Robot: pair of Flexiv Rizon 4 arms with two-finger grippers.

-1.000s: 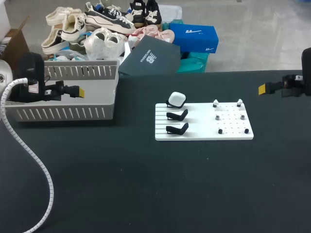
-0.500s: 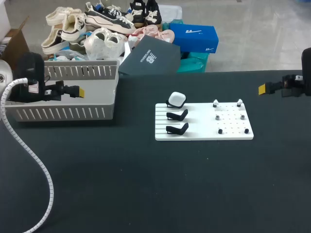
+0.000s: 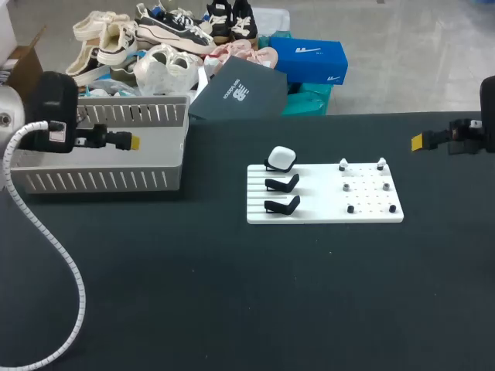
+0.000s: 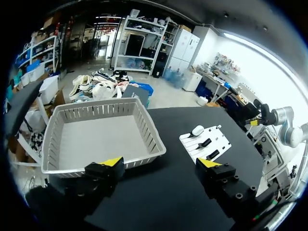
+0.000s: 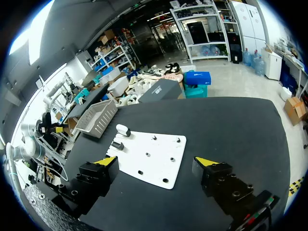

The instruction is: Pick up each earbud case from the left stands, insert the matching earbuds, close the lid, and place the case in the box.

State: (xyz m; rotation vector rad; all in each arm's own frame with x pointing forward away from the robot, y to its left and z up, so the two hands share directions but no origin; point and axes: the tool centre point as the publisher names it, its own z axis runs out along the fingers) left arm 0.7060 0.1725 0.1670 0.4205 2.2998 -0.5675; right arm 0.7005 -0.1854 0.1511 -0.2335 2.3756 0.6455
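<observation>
the task is sitting at its opening step, the pick-up of the case, as i am judging it; the white case (image 3: pixel 282 158) is resting with its lid shut on the stand at the 10 o'clock corner of the white board (image 3: pixel 325 210), and the two black stands (image 3: pixel 282 183) toward 6 o'clock of it are carrying nothing; the small earbuds (image 3: pixel 343 164) are sitting on pegs on the board's 3 o'clock half; the board is lying on the black table (image 3: pixel 232 294), a little toward 3 o'clock of its middle; the grey box (image 3: pixel 100 180) is standing at about 10 o'clock on the table, well apart from the board.

the left pincer (image 4: pixel 160 162) is hanging released, fingers wide and holding nothing, over the box's 3 o'clock side; the right pincer (image 5: pixel 155 160) is likewise released and bare, out at the table's 3 o'clock edge, well apart from the board.

the next move is probably calling for one arm to be travelling to the board, lining its spread fingers up on either side of the case and lifting it off the stand without nudging the board; the other arm is then needing to fetch the matching earbuds.

against the earlier frames, the left arm is now sitting a little further toward 12 o'clock, its yellow tip shifted slightly toward 3 o'clock; the right arm, case and board are showing no change.
</observation>
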